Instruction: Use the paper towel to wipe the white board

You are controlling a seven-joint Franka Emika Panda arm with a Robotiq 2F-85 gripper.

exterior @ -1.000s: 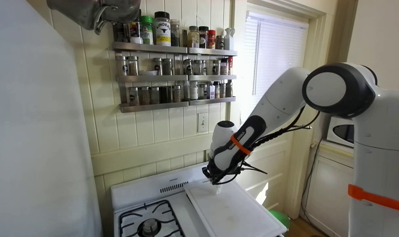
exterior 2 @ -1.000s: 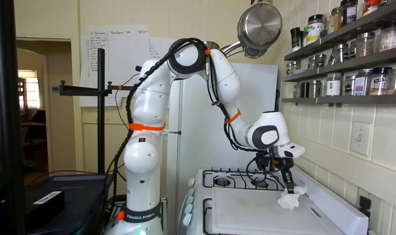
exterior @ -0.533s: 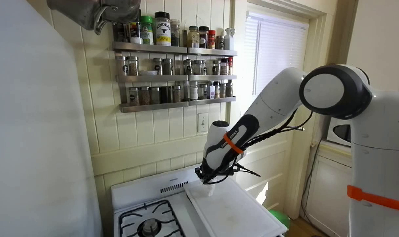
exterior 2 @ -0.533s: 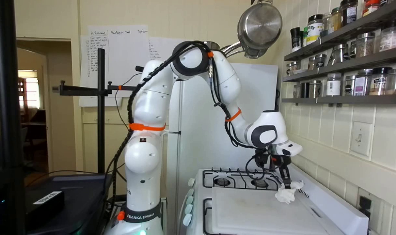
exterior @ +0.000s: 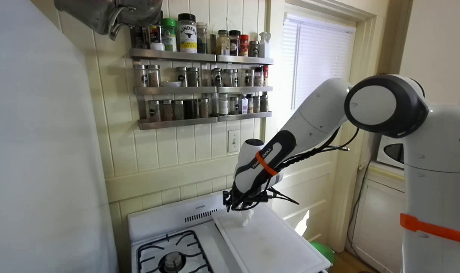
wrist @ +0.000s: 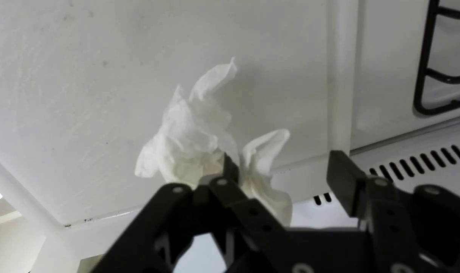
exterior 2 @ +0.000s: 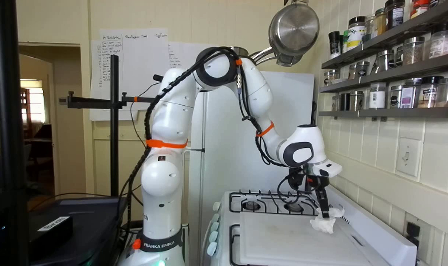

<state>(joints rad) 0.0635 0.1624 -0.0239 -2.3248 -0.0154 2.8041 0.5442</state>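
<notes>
The white board (exterior: pixel 269 242) lies flat across the stove top, seen also as the pale white board (exterior 2: pixel 283 238) in an exterior view. Near its back edge is the crumpled white paper towel (exterior 2: pixel 323 224), which looks to rest on it; the paper towel (exterior: pixel 247 218) is partly covered by the gripper. In the wrist view the jaws of my gripper (wrist: pixel 284 172) stand apart. The paper towel (wrist: pixel 184 138) bunches around the left finger, with a fold inside the gap. The right finger (wrist: pixel 345 184) is clear of it. My gripper (exterior 2: pixel 325 215) points down at the towel.
Burner grates (exterior: pixel 173 259) lie beside the board on the stove. The stove's raised back panel (exterior 2: pixel 375 221) and the wall are close behind the gripper. Spice shelves (exterior: pixel 176 89) hang above, and metal pans (exterior 2: pixel 294 33) hang higher up.
The jaws have come apart from around the towel. The arm has shifted a little along the board toward the burners, carrying the towel; in the last half second it has barely moved.
</notes>
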